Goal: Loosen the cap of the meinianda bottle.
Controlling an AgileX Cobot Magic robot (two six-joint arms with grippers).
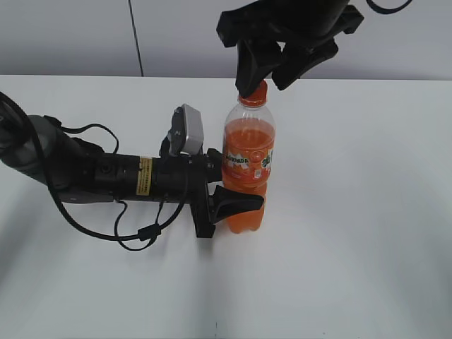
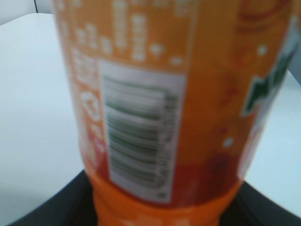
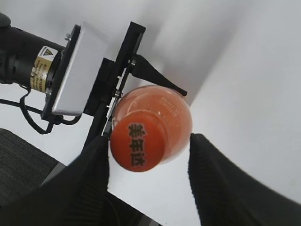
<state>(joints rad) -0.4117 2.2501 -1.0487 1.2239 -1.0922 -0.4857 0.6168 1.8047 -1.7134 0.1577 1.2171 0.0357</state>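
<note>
An orange meinianda bottle (image 1: 248,169) stands upright near the middle of a white tabletop (image 1: 367,233), held low on its body by the left tool (image 1: 227,185), whose dark fingers (image 1: 238,201) close against the bottle's sides from the left. The left arm (image 1: 92,173) lies stretched along the tabletop, its cables (image 1: 134,229) looping onto the surface beside it. To the bottle's right and in front of it the tabletop lies bare out to the frame's edge; behind, its far edge meets a pale grey wall (image 1: 85,35).

From above, the right tool (image 1: 272,70) reaches down over the cap (image 1: 256,93). In the exterior view one dark finger (image 1: 253,69) covers the top of the cap while the other stands off to the right. The right wrist view shows what that angle hides: the two fingers (image 3: 89,183) flank the cap (image 3: 138,146) with the jaws spread wide, the left-hand one just beside it and the other well apart, so the tool has hold of nothing. It also shows dark lettering on the cap's top and the left tool (image 3: 136,89) pressed to the bottle (image 3: 174,117) below.

The left wrist view is filled by a blurred close-up of the label (image 2: 141,136) with its barcode, the dark tool edging the bottom corners
</note>
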